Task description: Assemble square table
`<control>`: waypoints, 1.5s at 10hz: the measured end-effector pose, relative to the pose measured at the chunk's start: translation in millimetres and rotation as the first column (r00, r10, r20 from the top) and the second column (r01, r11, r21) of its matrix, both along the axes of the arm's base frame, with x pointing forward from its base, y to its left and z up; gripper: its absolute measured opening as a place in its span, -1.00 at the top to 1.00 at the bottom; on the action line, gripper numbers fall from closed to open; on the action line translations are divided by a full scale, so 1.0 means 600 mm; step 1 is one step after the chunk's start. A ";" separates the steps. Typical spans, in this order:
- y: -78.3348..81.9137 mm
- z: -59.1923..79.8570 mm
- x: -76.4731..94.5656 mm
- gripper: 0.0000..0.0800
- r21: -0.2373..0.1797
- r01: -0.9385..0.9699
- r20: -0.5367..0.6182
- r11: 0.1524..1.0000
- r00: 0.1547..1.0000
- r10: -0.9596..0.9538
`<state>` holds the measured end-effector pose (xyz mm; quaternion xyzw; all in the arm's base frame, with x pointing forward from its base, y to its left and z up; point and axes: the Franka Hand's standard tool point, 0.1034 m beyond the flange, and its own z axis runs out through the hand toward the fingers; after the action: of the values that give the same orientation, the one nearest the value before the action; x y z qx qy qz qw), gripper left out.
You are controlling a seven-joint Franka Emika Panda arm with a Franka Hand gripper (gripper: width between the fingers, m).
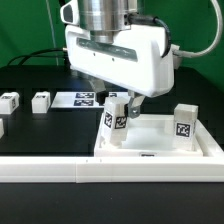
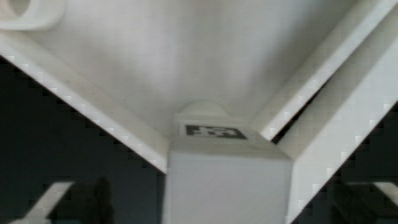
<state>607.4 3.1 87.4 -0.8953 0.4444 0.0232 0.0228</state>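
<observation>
The square table slab (image 1: 160, 143) lies flat at the exterior view's right, rim up. My gripper (image 1: 118, 104) is opening around a white tagged leg (image 1: 114, 122) that stands upright at the slab's corner nearest the exterior view's left. The leg's lower end is at or in that corner; I cannot tell whether it is seated. A second leg (image 1: 185, 122) stands at the slab's right corner. In the wrist view that leg (image 2: 222, 175) stands between my open dark fingers (image 2: 68, 203), with the slab's inner face (image 2: 178, 70) beyond it.
Three more loose legs (image 1: 41, 100) (image 1: 9, 101) lie on the black board at the exterior view's left. The marker board (image 1: 87, 98) lies behind the gripper. A long white rail (image 1: 50, 171) borders the board's front edge.
</observation>
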 end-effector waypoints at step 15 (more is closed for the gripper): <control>-0.009 -0.003 0.001 -0.62 -0.050 -0.957 -0.004 0.287 0.288 0.958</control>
<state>607.9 -2.1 85.9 -0.9840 -0.1776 0.0109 -0.0084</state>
